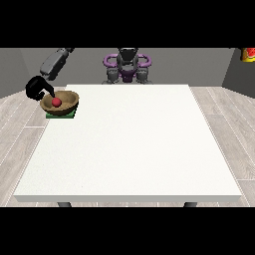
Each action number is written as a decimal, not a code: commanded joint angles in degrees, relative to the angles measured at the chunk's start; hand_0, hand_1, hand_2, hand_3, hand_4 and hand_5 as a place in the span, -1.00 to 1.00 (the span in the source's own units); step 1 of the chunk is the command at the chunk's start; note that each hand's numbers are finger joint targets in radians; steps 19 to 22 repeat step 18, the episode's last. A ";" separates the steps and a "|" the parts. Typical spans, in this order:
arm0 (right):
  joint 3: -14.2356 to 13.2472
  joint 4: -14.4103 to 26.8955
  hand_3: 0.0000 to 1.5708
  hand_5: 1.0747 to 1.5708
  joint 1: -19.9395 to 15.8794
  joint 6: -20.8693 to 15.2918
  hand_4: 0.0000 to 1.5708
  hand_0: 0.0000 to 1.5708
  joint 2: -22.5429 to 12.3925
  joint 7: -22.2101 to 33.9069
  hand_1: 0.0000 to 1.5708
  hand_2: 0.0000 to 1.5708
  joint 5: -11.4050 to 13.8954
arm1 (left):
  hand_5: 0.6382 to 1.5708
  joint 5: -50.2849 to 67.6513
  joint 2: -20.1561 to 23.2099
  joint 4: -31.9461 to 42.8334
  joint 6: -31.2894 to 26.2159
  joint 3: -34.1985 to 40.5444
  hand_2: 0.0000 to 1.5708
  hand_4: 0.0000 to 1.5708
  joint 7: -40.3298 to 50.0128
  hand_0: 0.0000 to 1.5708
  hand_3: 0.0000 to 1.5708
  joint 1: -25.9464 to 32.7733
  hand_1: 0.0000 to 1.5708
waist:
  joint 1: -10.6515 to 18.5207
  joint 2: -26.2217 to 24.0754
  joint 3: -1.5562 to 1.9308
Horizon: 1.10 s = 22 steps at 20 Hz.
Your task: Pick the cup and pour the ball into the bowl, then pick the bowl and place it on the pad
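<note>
Brown bowl holding red ball, on green pad, hand at the view's left at its rim

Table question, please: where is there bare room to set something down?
The table is bare from its middle to the right edge and along the whole near edge. Only the far-left corner is crowded: the bowl with the ball sits on the pad, the hand at its rim.

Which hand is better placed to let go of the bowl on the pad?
The robot's right hand, the hand at the view's left. It sits at the rim of the bowl, which holds the red ball and rests on the green pad. No other hand shows.
</note>
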 commanded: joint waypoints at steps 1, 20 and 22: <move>-1.13 0.41 -0.14 0.86 0.54 0.32 -1.00 0.84 0.10 -1.35 0.84 0.75 -1.25 | 0.99 0.92 1.35 2.15 -2.74 0.96 -1.00 0.51 -2.01 -1.00 -1.00 2.05 -1.00 | 0.85 -0.09 0.01; 8.24 -0.74 -1.00 0.21 -4.28 5.85 -0.75 -1.00 -4.68 9.97 -1.00 -1.00 6.36 | 1.00 -3.08 -4.94 0.56 4.09 -4.69 -1.00 0.52 -0.88 -1.00 -1.00 4.76 -1.00 | -1.80 -9.77 -0.12; 8.24 -0.74 -1.00 0.21 -4.28 5.85 -0.75 -1.00 -4.68 9.97 -1.00 -1.00 6.36 | 1.00 -3.08 -4.94 0.56 4.09 -4.69 -1.00 0.52 -0.88 -1.00 -1.00 4.76 -1.00 | -1.80 -9.77 -0.12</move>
